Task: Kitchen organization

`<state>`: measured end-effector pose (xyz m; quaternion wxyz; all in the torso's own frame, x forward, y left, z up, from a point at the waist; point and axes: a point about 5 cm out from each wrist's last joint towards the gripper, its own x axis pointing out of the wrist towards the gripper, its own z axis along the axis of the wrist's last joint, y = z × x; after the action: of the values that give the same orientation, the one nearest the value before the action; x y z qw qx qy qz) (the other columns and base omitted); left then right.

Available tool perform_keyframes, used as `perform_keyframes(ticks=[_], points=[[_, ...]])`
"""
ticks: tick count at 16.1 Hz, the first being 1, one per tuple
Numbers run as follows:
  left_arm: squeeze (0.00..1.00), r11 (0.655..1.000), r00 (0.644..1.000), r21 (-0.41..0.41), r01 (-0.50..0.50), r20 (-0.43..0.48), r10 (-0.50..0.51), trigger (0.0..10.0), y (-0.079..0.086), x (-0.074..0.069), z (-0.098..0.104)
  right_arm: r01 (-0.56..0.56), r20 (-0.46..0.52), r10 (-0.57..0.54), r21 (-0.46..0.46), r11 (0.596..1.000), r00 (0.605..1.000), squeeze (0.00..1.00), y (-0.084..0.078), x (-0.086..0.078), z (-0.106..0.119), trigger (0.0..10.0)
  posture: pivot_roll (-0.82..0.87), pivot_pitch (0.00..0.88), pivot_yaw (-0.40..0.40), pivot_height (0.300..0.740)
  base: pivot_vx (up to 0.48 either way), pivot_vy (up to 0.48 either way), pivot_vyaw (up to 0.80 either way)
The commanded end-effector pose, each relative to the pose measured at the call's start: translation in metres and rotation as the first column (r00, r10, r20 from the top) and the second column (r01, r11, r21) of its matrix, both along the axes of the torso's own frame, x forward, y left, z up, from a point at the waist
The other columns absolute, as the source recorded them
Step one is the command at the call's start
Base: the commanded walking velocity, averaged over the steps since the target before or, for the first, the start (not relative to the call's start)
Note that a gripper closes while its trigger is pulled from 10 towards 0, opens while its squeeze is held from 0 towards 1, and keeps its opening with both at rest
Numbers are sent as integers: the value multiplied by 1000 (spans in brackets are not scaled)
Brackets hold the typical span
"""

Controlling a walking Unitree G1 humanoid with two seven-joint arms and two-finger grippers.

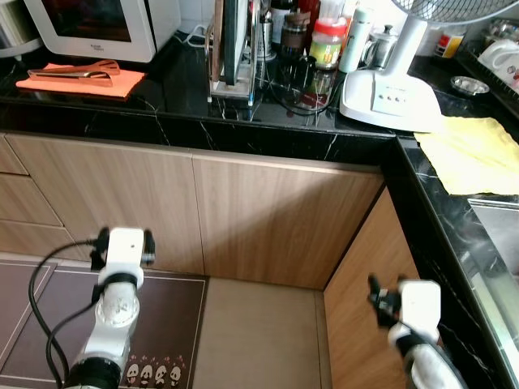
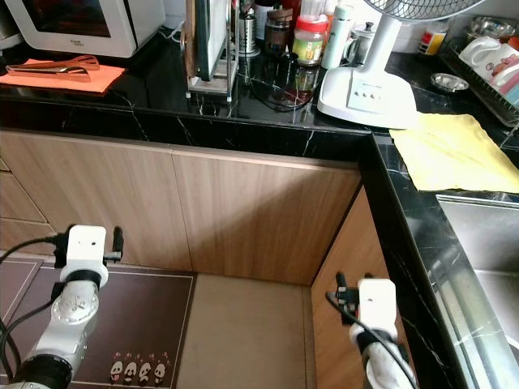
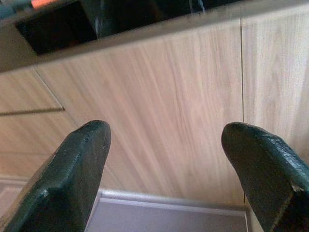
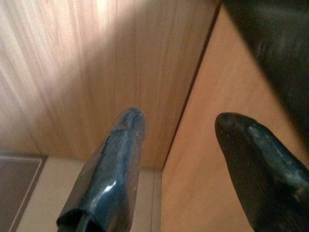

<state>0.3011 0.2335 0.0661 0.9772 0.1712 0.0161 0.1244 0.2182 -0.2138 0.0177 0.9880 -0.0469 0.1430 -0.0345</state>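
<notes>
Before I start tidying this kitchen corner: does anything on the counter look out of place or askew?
Two things stand out. A yellow cloth lies rumpled beside the sink, its edges uneven. A white fan stands on the counter among jars and bottles, an odd spot. The tongs rest neatly on an orange cloth.

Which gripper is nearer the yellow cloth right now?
Right. The right gripper hangs low by the corner cabinet, below the counter end where the yellow cloth lies. The left gripper hangs low far across, before the left cabinets.
</notes>
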Motion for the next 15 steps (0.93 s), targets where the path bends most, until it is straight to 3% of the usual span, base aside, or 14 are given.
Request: perform_keyframes(ticks=[1,4,6,8,9,12,13,15], points=[[0,1000,999,17,-8,-47,8,10000,3,-6,-12,12,-53,-11,15,1000,999,0,-1,-8,-14,10000,25,60,-73,740,0,0,0],[0,1000,985,2,-17,-170,17,10000,4,-17,-36,6,-186,4,56,998,982,0,6,-23,-46,10000,26,60,-72,740,0,0,0],[0,998,936,-59,22,-349,-41,10000,-1,-33,-66,7,-323,21,84,996,946,0,15,-40,-73,10000,32,62,-72,740,0,0,0],[0,998,915,-36,55,-399,-65,10000,-5,-39,-75,22,-360,14,97,995,933,0,18,-44,-81,10000,33,61,-72,740,0,0,0],[0,996,866,-62,59,-493,-82,10000,-7,-49,-89,26,-404,18,104,994,915,0,20,-49,-88,10000,37,62,-74,740,0,0,0],[0,991,779,-120,57,-615,-119,10000,-9,-68,-109,32,-469,24,111,993,883,0,24,-58,-98,10000,37,63,-74,740,0,0,0],[0,990,757,-140,28,-644,-112,10000,-6,-74,-114,39,-490,21,112,993,871,0,24,-60,-102,10000,31,61,-72,740,0,0,0],[0,988,746,-156,-12,-659,-95,10000,-2,-78,-116,66,-523,5,116,991,852,0,20,-66,-106,10000,33,60,-74,740,0,0,0]])
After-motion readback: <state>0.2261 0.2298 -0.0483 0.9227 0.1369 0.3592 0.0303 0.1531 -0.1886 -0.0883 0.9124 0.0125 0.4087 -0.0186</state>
